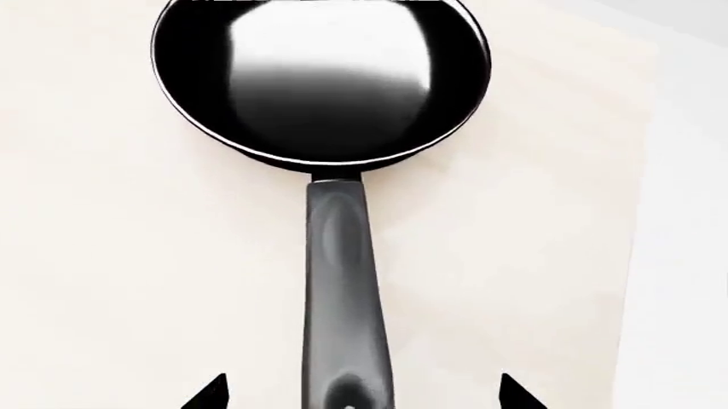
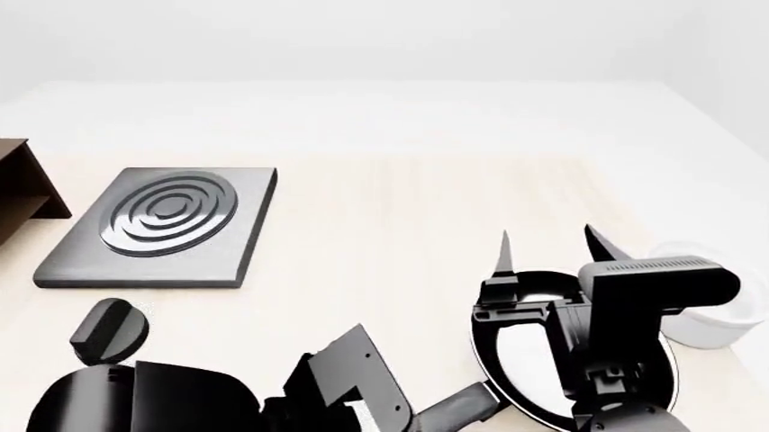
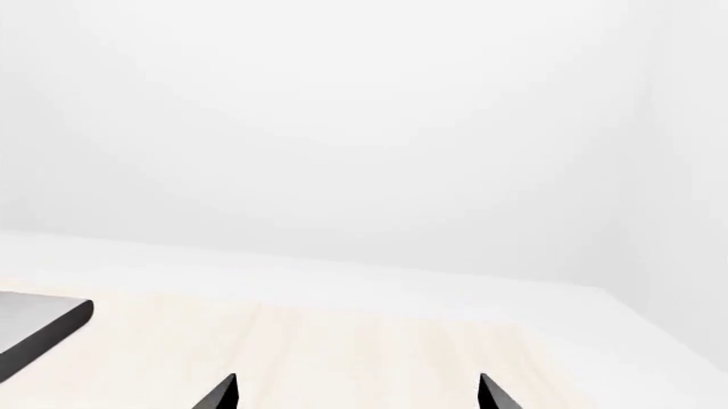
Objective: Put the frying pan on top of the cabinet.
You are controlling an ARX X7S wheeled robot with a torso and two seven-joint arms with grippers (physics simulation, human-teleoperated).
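Note:
The frying pan (image 1: 319, 77) lies flat on the pale table, black with a glossy inside, its long grey handle (image 1: 341, 281) pointing toward my left gripper (image 1: 361, 394). That gripper is open, one fingertip on each side of the handle's end, with a clear gap to the handle on both sides. In the head view the pan (image 2: 520, 360) sits at the near right, largely covered by my right arm. My right gripper (image 2: 549, 243) is open above the pan's far side, empty, its fingers pointing away over the table. The cabinet (image 2: 17, 189) shows only as a dark brown edge at the far left.
A grey burner plate (image 2: 162, 225) with concentric rings lies left of centre, next to the cabinet; its corner (image 3: 34, 328) shows in the right wrist view. A white bowl (image 2: 711, 319) stands right of the pan by the table's right edge. A black knob-like piece (image 2: 108, 331) sits near my left arm.

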